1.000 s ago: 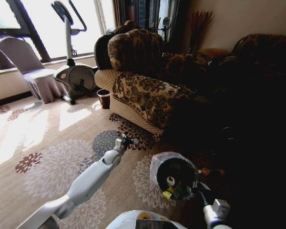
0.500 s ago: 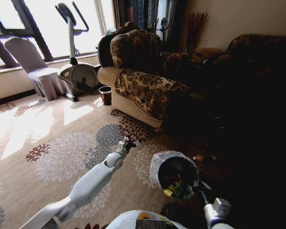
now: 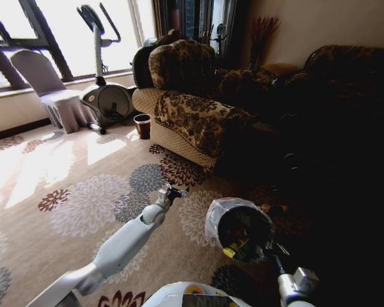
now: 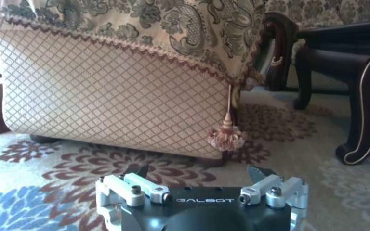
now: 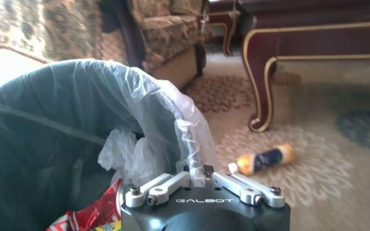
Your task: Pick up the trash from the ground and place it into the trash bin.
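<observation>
The right pincer (image 5: 198, 179) was clamped on the liner rim of the small round dark trash bin (image 3: 240, 231); the orange cylindrical bottle-like litter piece (image 5: 267, 158) lay nearer it; the left pincer (image 4: 198, 175) hung apart.

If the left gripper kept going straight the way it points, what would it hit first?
Probably the armchair's quilted skirt, near its tassel; only bare carpet lies ahead of the open left gripper. Depth is uncertain.
</observation>
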`<state>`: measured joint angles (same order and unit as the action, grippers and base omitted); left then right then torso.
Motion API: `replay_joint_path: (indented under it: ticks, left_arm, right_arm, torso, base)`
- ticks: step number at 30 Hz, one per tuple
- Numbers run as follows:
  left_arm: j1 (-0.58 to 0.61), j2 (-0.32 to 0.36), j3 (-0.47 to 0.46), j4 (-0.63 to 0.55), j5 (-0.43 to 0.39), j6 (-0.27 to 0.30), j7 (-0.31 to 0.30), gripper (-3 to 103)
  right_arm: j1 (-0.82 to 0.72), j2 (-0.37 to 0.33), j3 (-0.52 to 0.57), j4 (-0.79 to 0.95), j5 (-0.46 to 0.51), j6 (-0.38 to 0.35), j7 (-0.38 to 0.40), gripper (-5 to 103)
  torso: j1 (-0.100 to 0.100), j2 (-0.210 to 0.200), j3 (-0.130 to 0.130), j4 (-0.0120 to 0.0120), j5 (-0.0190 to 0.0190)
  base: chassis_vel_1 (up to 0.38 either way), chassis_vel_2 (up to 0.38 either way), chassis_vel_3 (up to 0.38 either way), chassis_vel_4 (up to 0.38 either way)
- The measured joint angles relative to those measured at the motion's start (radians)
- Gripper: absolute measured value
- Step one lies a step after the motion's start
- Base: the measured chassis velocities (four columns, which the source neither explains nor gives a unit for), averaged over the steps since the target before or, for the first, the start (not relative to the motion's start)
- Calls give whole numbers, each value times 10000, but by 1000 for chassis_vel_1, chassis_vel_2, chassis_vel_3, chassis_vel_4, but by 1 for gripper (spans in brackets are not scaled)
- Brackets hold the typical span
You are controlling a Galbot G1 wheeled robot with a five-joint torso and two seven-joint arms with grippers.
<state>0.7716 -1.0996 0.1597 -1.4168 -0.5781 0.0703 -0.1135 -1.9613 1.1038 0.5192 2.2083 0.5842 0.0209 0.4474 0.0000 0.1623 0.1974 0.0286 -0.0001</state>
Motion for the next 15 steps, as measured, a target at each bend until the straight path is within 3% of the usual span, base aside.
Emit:
replay_joint_path:
  ticks: [7,15]
  left_arm:
    - [-33,-131,111,133,-17,-38,-44,100]
    - [-203,-319,289,255,-34,-45,-45,100]
  right_arm:
    - [-143,43,121,-115,412,1,50,0]
    - [-299,192,87,8,286,65,483,0]
  torso:
    - [0,0,-1,1,0]
    - [0,-1,-1,2,-3]
  base:
    - [-178,-194,165,203]
    - [-285,-282,297,282]
